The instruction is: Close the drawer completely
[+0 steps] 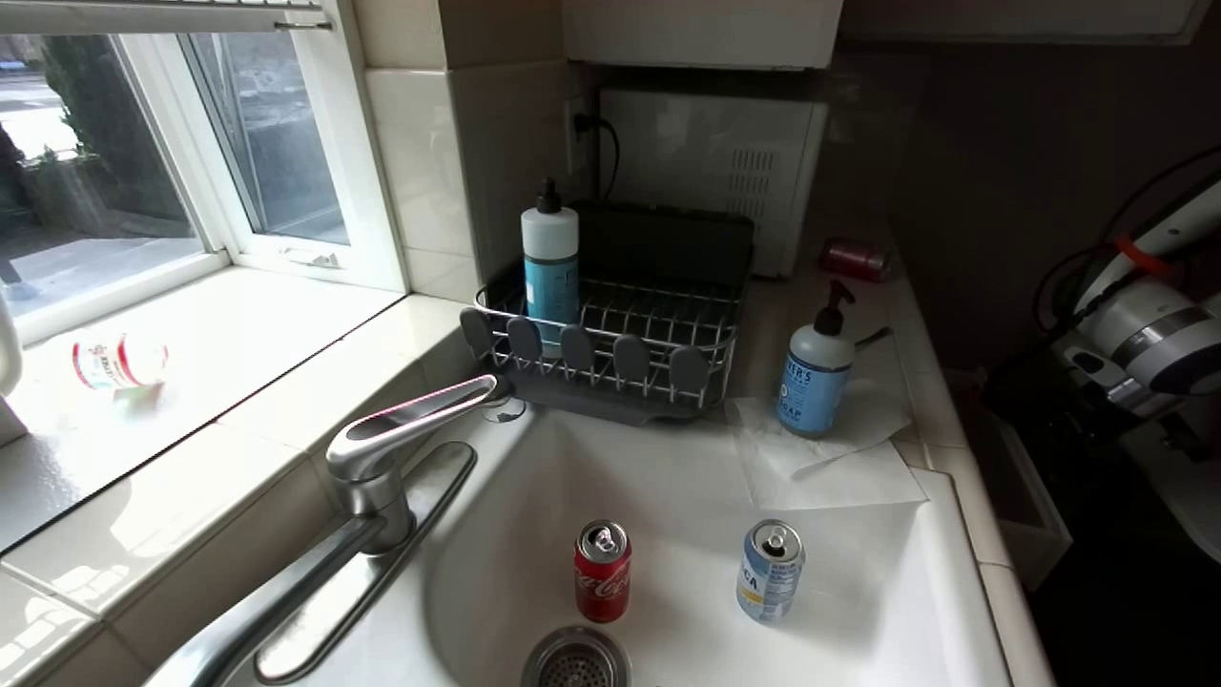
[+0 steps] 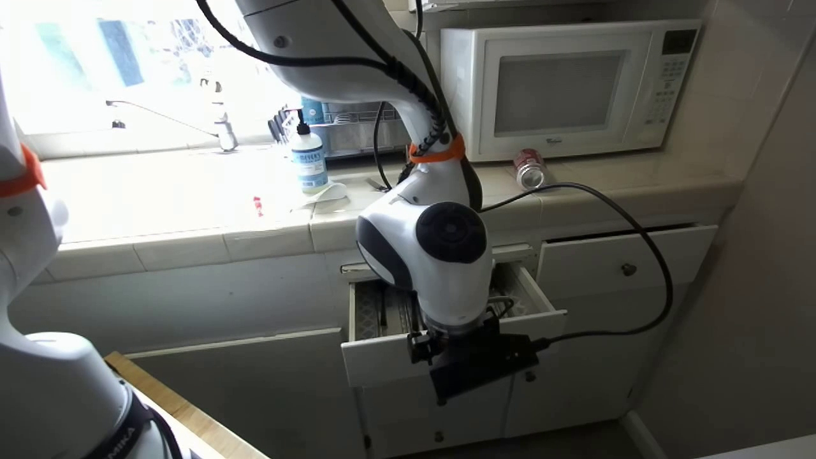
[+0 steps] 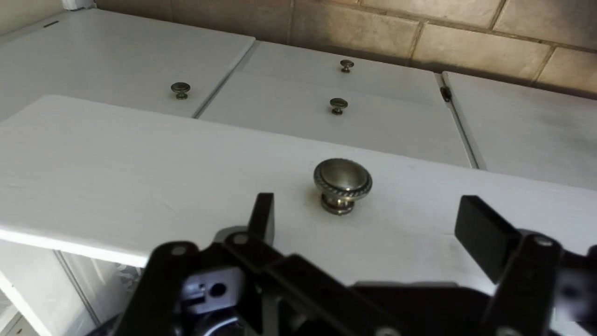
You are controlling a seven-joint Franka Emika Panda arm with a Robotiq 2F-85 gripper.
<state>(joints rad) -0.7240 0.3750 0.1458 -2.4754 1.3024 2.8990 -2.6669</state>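
- One drawer [image 2: 379, 361] juts from the cabinet [image 2: 255, 290] below the surface [image 2: 605, 169], its inside showing; closing looks undone.
- Before its front, the claw [image 3: 366, 210] gapes, gripping nothing, the knob [image 3: 343, 179] showing between its fingers [image 3: 487, 238].
- Rightward, the side wall [image 2: 532, 293] shows too; the push home apparently remains.

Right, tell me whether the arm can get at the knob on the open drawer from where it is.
Likely yes: the pincer is open, and in the wrist view the knob shows in the gap between the fingers with nothing covering it.
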